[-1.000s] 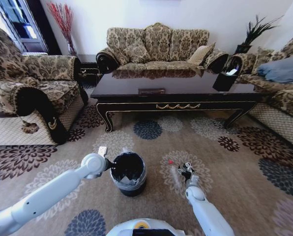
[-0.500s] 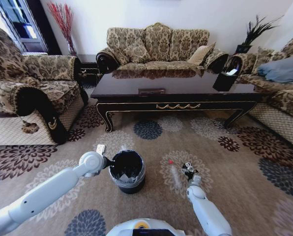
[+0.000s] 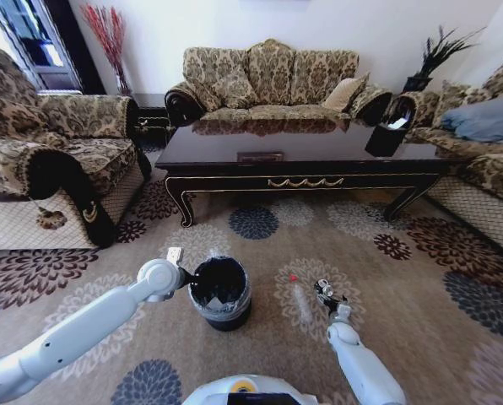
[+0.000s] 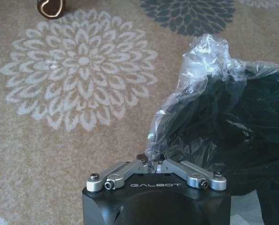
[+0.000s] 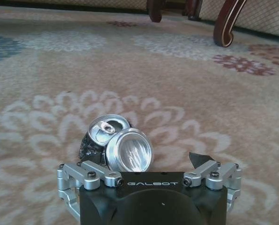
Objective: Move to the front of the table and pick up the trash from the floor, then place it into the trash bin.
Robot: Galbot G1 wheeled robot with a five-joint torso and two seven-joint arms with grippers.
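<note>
The black trash bin (image 3: 220, 293) stands on the patterned floor (image 3: 386, 295) in front of the dark table (image 3: 306, 181). My left gripper (image 4: 154, 164) is shut on the clear liner (image 4: 195, 93) at the bin's rim (image 4: 252, 140). To the bin's right lies trash: a clear slim bottle (image 3: 300, 297) with a red cap. My right gripper (image 5: 149, 174) sits low over the carpet and is open. A crushed silvery can (image 5: 118, 146) lies just in front of it, between the spread fingers and nearer one side. In the head view the right gripper (image 3: 327, 291) is just right of the bottle.
Patterned sofas surround the table: one at the left (image 3: 40, 160), one behind (image 3: 273, 80), one at the right (image 3: 479, 143). A dark angular holder with white paper (image 3: 386, 135) stands on the table's right end. Open carpet lies right of the right arm.
My right gripper has shifted slightly to the right along the carpet. The left gripper and the bin have barely moved.
</note>
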